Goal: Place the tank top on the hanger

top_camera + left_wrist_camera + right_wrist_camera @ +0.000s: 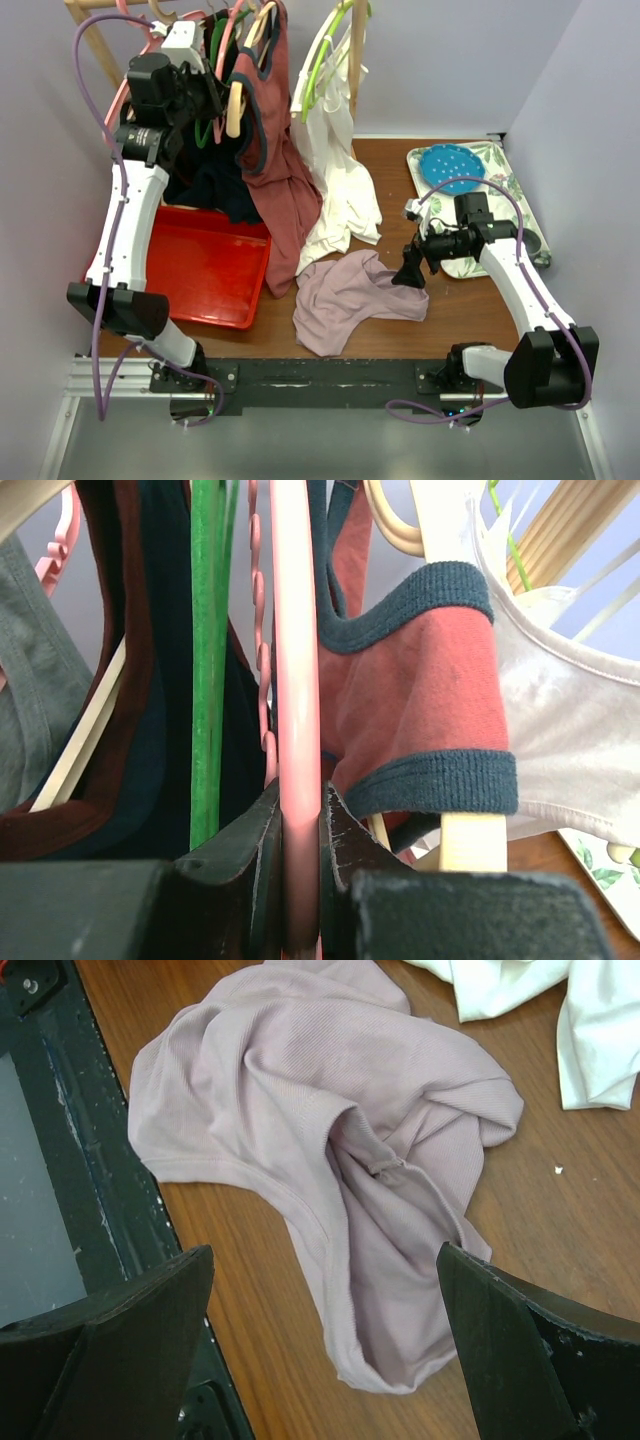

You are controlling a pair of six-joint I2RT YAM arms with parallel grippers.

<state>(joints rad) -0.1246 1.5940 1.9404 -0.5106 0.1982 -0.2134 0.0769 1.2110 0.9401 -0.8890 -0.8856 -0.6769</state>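
**Tank top** [350, 295]: pale mauve, crumpled in a loose heap on the brown wood surface [470, 320], centre-right, near the front edge. In the R wrist view its folds [330, 1140] fill most of the frame, one bound edge curving toward the camera.

**Hanger** [297, 730]: salmon-pink, up on the wooden rack [95, 40] at rear L, well apart from the tank top. Its slim bar runs vertically between a green hanger [207, 680] on one side and a rust-red top w/ dark trim [420, 700] on the other.

**Surroundings:** white garment [335, 200] hangs from the rack, hem just beside the tank top. A red tray [205, 270] lies at L. A floral tray w/ a blue perforated disc [455, 165] lies at rear R. Walls are pale lilac.

**L end effector** [297, 810]: nearly closed, fingers [250, 830] pressed on both sides of the hanger bar.

**R end effector** [322, 1260]: jaws fully spread, hovering over the tank top, gripping nothing. Top view shows it at the heap's R edge [410, 272].
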